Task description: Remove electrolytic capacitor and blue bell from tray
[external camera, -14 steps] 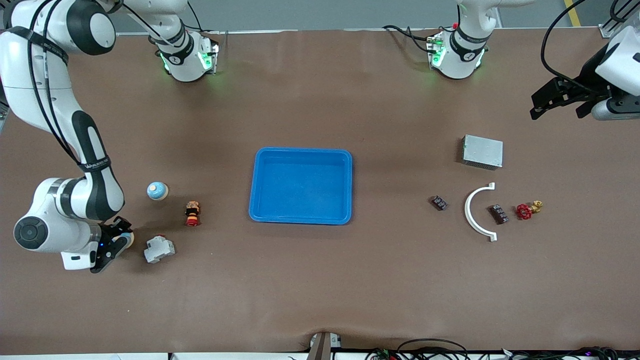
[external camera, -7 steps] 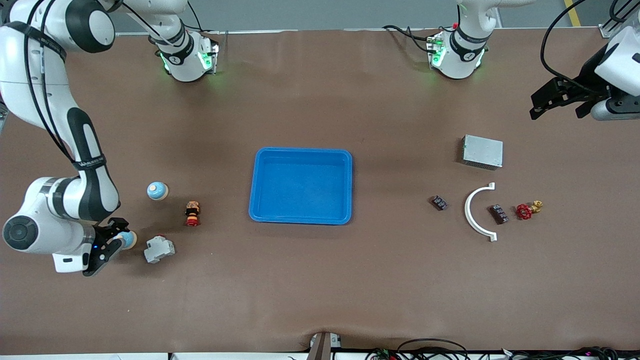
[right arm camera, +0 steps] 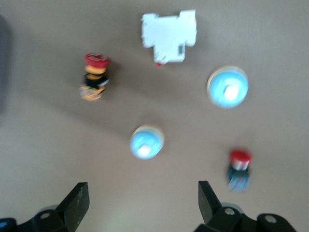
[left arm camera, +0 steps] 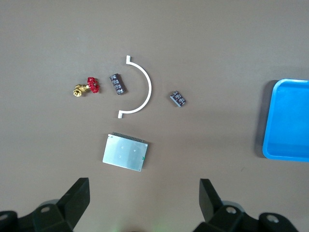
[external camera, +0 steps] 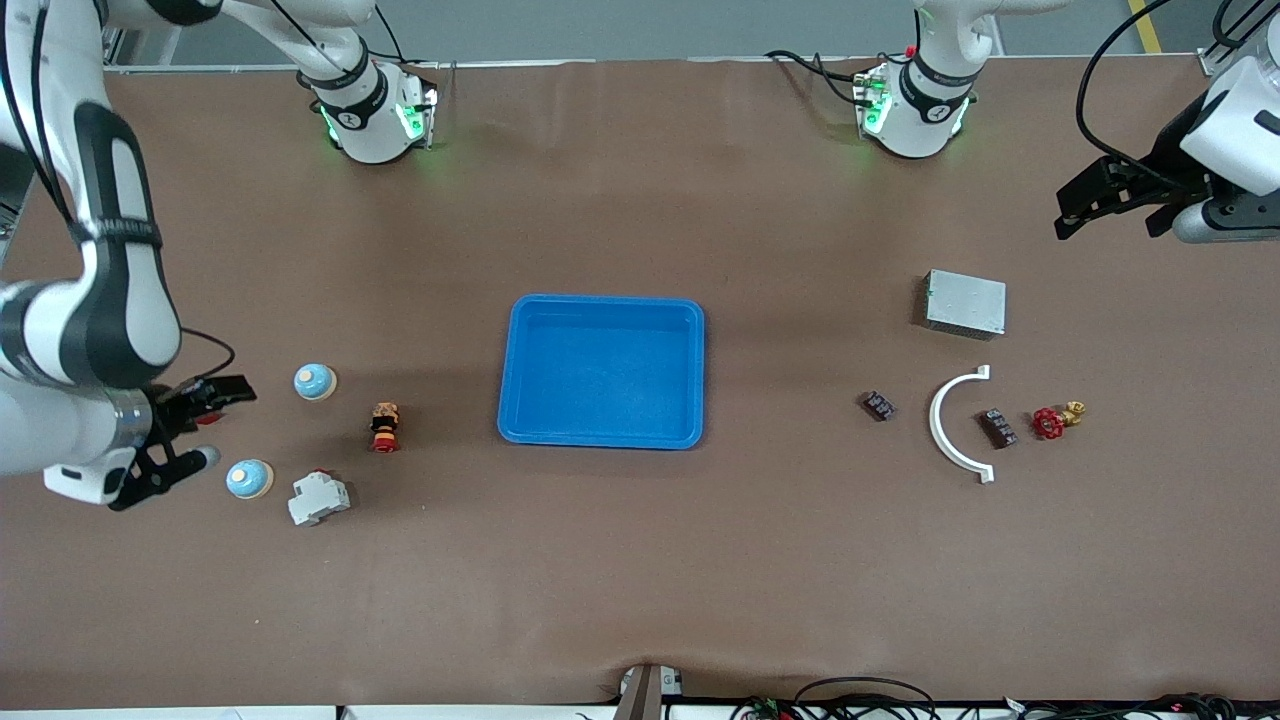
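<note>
Front view shows me the tray [external camera: 601,370] bare; a blue bell [external camera: 249,479] sits well off it toward the right arm's end. Right gripper [external camera: 185,430] hangs open beside it, left gripper [external camera: 1118,205] waits open. That smooth dome looks light and slippery: I'd pinch its base.

You had a bright-blue tray [external camera: 602,370] on a plain brown desk [external camera: 640,560]. Two bells [external camera: 315,381] [external camera: 249,479] were pale blue with tan rims. The breaker [external camera: 319,498] was white, the box [external camera: 964,303] grey, the arc [external camera: 950,424] white, the valve [external camera: 1056,419] red and brass. Both hands [external camera: 175,440] [external camera: 1120,195] were black.
</note>
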